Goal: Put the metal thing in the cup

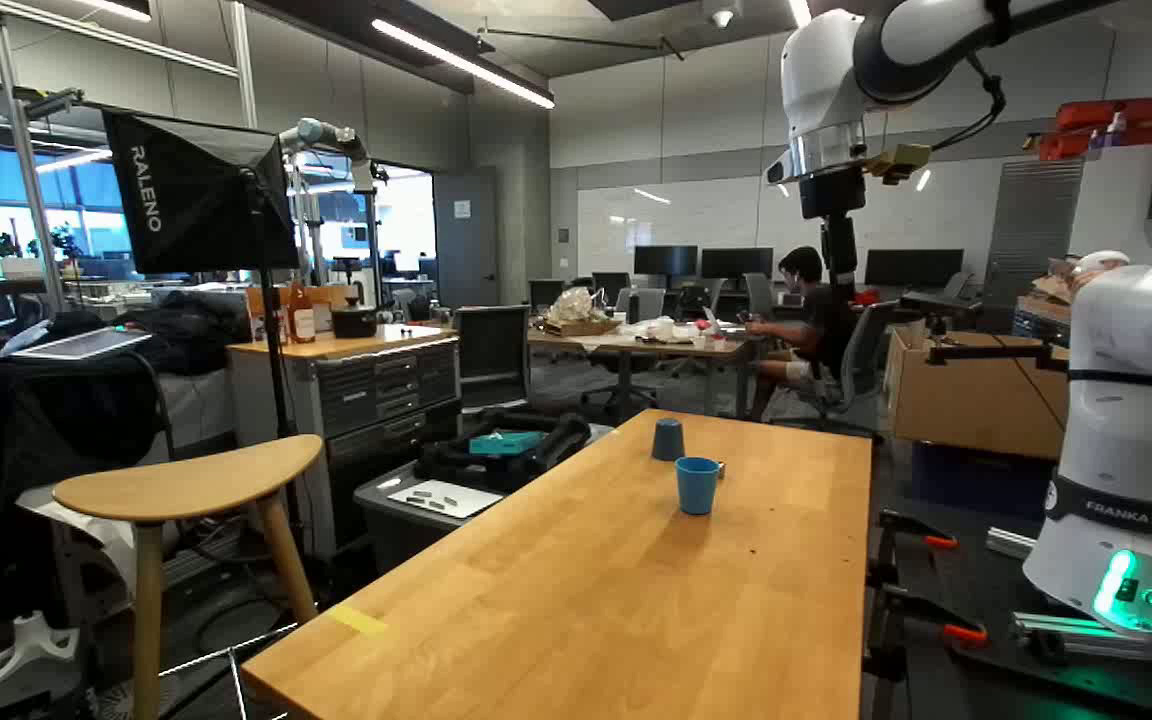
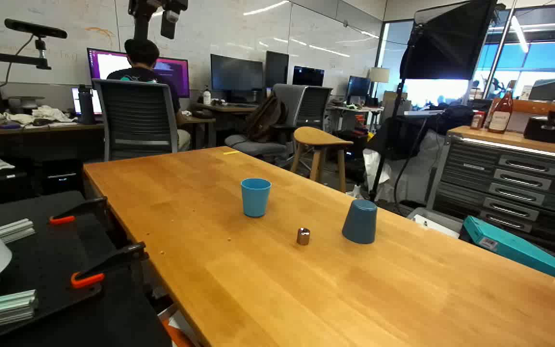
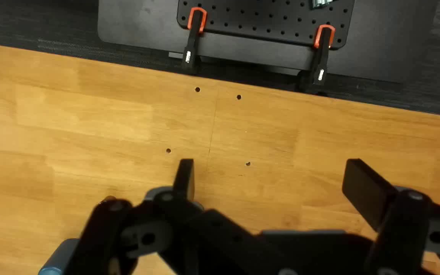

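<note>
High over the light wooden table (image 3: 101, 126), my gripper (image 3: 269, 173) hangs with its two fingers (image 3: 371, 193) spread wide, and in the wrist view I see the tabletop's wood between them. My white arm (image 1: 821, 88) bends away above it and runs out of the top of an exterior view. Well below me on the tabletop sits the metal thing (image 2: 303, 236), a small coppery piece with a bright shine, between the blue cup (image 2: 256, 198) and the darker cup (image 2: 360, 221), apart from both. The blue cup stands upright, open end up; the darker cup is turned over, base up, and part of it also shows in a lower corner of my wrist view. In an exterior view the metal thing (image 1: 722, 470) is mostly covered by the blue cup, leaving me only a sliver at its side. Past the table's long edge, two black clamps (image 3: 321, 55) with orange ends sit at the border of a perforated black plate (image 3: 266, 19). Near the table is a wooden stool (image 1: 191, 480), and behind it a black softbox lamp (image 1: 201, 205) lettered RALENO. Farther out, a person (image 1: 824, 325) in a dark shirt sits in an office chair (image 1: 866, 350), and a whiteboard (image 1: 726, 205) hangs beyond.
</note>
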